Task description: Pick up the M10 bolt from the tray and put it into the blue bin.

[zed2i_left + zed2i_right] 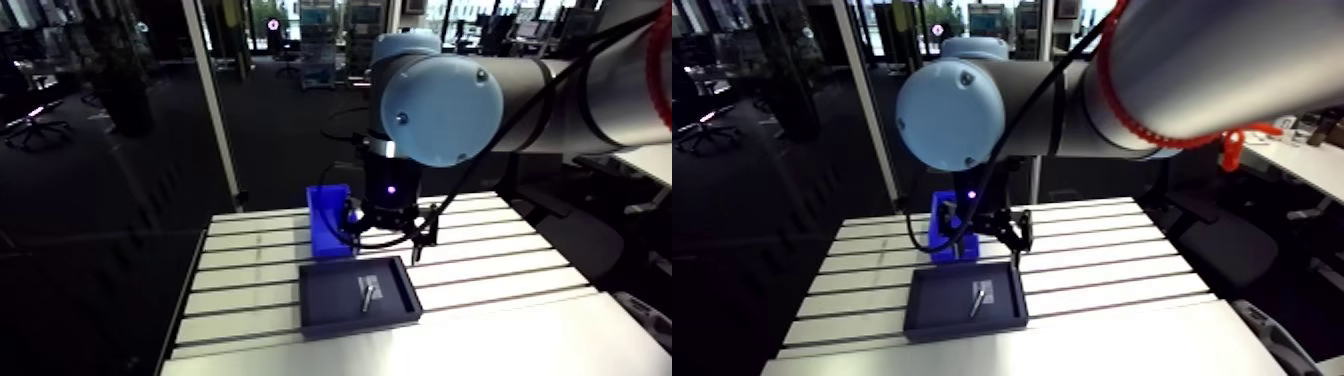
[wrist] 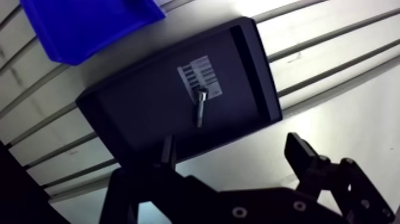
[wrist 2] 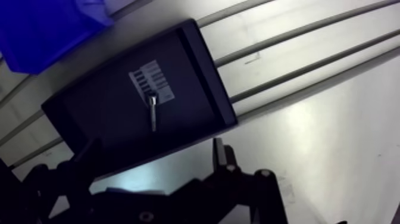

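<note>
One M10 bolt (image 2: 201,107) to fetch: lies flat on the floor of the dark tray (image 2: 262,77), ahead of the gripper (image 2: 232,143) and roughly in line with the gap between its two fingers (image 2: 300,152), head at the edge of a white printed label (image 2: 199,74). Gripper spread wide, holding nothing, hanging above the near side of the tray. Likely troubles from here: closing along the shank instead of across it, so rolling or nudging the bolt aside; coming down off-centre and striking the raised rim nearest the hand; pinching the label along with the bolt; shoving the whole tray over the slotted table (image 2: 333,83), unfixed by the look of it. Beyond the tray, further ahead and off to one side, the blue bin (image 2: 83,24), open-topped, near the tray's far corner. Nothing between hand and bolt; only the tray wall to clear on the way to the bin
</note>
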{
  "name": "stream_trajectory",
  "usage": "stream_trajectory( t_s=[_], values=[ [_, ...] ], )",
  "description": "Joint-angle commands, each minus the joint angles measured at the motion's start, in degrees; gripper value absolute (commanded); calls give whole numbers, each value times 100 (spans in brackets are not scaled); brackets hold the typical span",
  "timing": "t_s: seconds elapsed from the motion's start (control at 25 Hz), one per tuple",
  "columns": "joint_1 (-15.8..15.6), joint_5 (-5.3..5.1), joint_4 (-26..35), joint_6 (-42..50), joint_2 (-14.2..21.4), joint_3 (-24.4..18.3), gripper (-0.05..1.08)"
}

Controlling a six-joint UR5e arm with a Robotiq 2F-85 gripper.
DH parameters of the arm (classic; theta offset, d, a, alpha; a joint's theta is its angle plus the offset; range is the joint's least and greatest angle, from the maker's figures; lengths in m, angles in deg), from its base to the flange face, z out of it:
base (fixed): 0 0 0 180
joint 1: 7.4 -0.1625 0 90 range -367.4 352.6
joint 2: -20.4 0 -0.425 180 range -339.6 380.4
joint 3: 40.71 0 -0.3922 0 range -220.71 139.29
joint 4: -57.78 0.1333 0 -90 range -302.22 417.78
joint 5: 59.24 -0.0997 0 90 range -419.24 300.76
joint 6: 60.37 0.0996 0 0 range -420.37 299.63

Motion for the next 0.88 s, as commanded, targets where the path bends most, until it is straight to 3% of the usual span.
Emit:
stream_trajectory(
  t_s=[0.04, 0.88],
  values=[
    [-174, -1, -8, -10, -86, 21, 1],
    [-253, 17, -606, -54, -455, 319, 1]
  ],
)
